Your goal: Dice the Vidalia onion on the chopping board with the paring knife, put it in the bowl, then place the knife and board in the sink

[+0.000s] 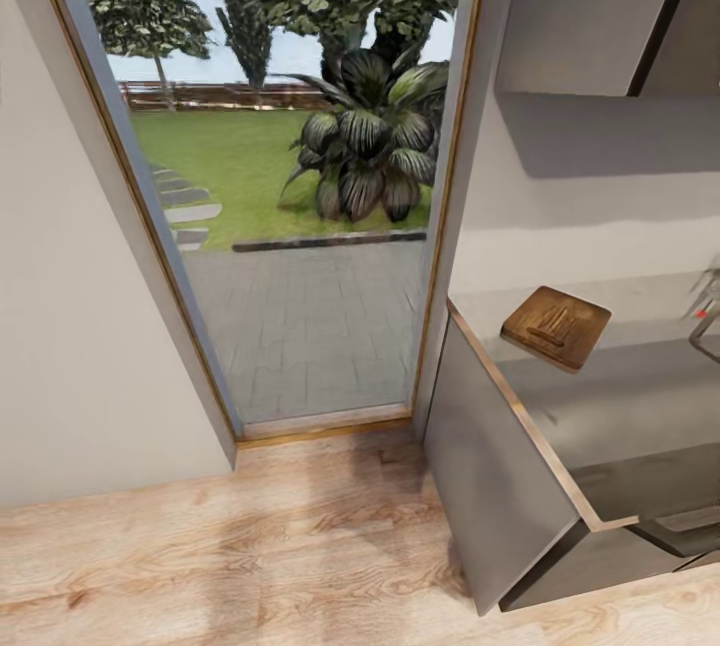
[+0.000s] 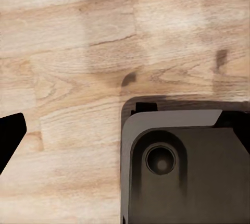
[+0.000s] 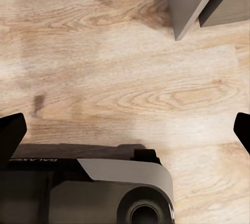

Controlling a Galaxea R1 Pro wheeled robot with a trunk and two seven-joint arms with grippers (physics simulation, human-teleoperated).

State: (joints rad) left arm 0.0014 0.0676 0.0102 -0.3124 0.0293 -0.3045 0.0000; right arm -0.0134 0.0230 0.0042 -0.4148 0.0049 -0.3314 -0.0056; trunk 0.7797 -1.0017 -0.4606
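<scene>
Ahead, the chopping board (image 1: 556, 327) lies near the tabletop's (image 1: 640, 396) far left corner, nearer my right arm. Both end effectors hang over the floor (image 1: 250, 556); I cannot tell their opening.

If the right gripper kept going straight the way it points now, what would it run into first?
Most likely the wooden floor: the right wrist view looks down onto bare planks between the dark fingertips. The cabinet corner sits off to one side of that line. The distance to the floor is unclear.
</scene>
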